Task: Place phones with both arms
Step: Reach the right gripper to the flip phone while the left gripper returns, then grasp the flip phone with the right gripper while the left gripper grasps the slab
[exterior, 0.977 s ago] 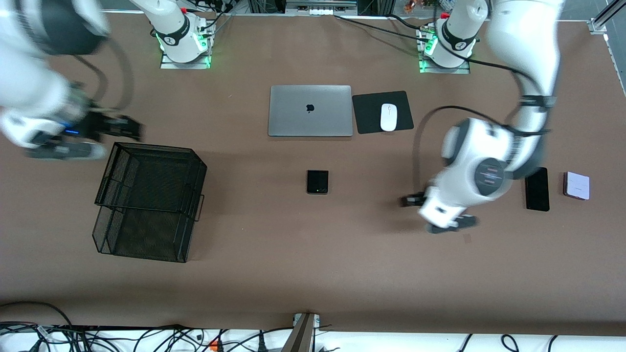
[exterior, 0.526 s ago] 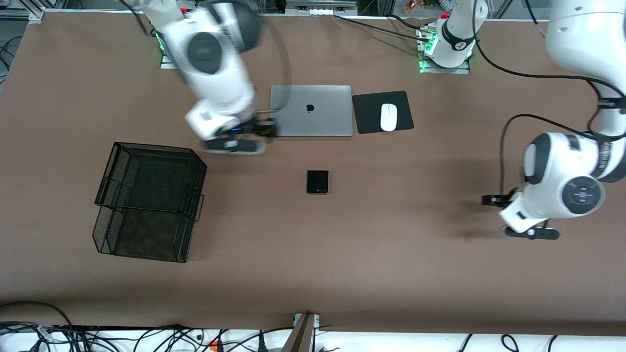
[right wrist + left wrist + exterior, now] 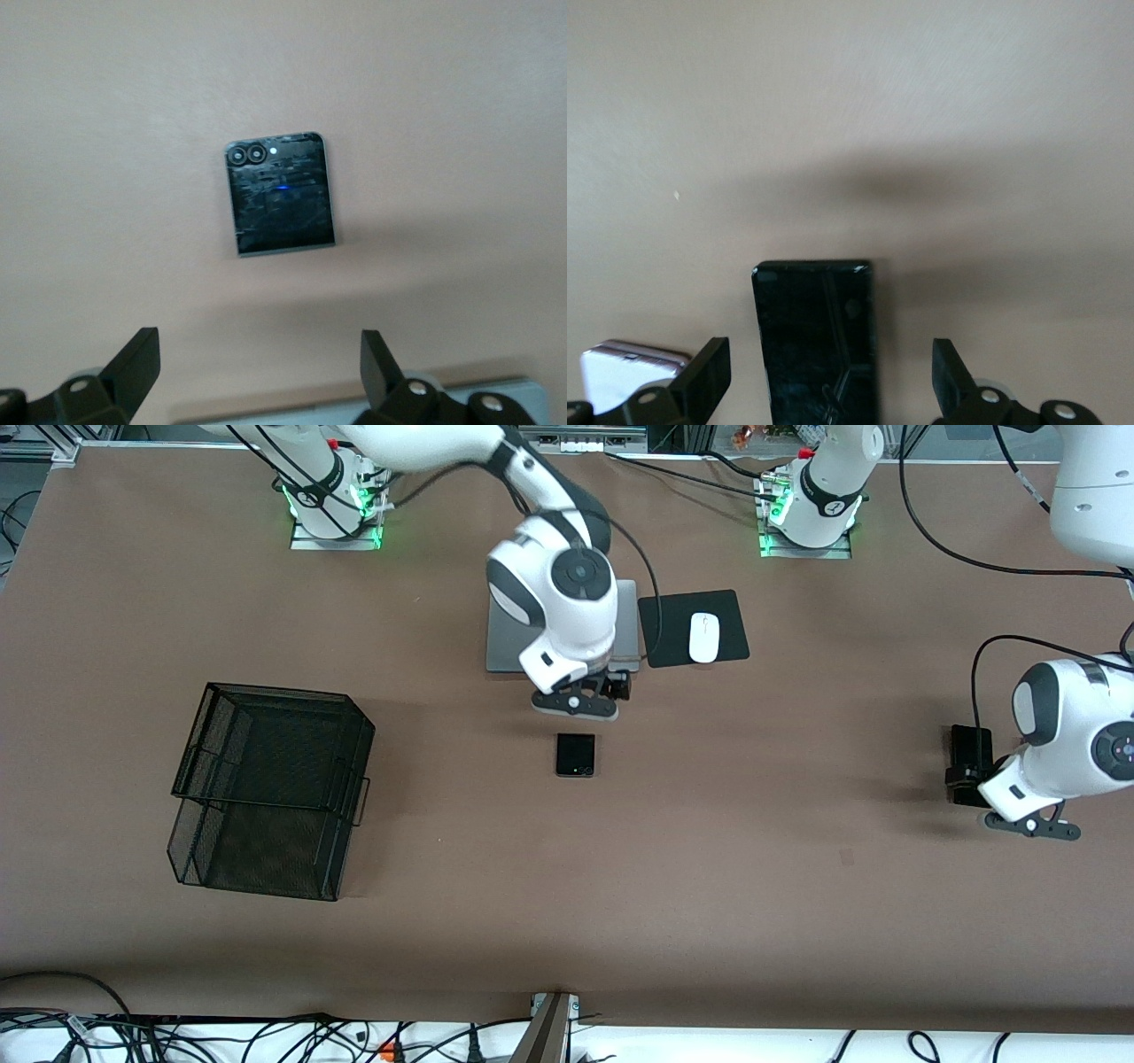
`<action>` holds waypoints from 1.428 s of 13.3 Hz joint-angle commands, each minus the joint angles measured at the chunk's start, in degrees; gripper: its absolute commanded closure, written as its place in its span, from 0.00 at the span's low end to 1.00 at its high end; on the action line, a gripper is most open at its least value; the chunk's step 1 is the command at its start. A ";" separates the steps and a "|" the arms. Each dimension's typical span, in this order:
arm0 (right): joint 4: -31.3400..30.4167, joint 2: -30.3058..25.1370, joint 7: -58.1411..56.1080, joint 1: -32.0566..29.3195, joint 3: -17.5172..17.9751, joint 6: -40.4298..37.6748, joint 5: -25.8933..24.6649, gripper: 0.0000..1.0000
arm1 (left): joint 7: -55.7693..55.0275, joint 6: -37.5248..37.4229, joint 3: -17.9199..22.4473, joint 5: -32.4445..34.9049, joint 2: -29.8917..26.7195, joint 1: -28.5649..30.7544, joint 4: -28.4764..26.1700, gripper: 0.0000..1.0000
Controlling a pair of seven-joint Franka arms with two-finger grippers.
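left tool [image 3: 824, 390]: jaws spread, empty, held low | right tool [image 3: 252, 381]: jaws spread, empty, held low

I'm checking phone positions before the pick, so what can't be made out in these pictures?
- Lavender phone: front view, fully hidden by the left arm; left wrist view, cut off by the frame edge and a finger.
- Long black phone: front view, partly covered by the left gripper.
- Laptop: front view, mostly hidden by the right arm.

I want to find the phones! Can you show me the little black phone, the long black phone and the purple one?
little black phone [image 3: 575, 755], front view, middle of its face
long black phone [image 3: 818, 341], left wrist view, middle of its glass
purple phone [image 3: 625, 370], left wrist view, its visible corner
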 commanded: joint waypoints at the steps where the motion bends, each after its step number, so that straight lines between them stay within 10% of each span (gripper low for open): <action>1: 2.45 4.28 0.87 -0.30 -1.45 1.88 -1.19 0.00 | 1.61 10.07 -1.56 1.37 -1.43 3.67 -8.85 0.00; 13: 2.71 11.23 0.17 0.32 -3.83 14.89 -1.36 0.00 | 1.70 15.36 -1.29 1.90 0.94 5.87 -8.79 0.00; 14: 2.71 11.23 -0.01 0.32 -3.83 14.90 -1.36 0.06 | 1.70 16.07 -1.29 1.90 1.03 6.66 -8.79 0.00; 17: 2.71 10.53 -1.50 0.14 -4.01 14.02 -1.80 0.73 | 1.61 16.26 -1.38 1.90 1.64 6.93 -8.79 0.00; 19: 3.15 8.78 -1.76 0.05 -4.97 9.39 -1.80 0.87 | 1.61 16.26 -1.38 1.63 1.65 6.84 -8.79 0.08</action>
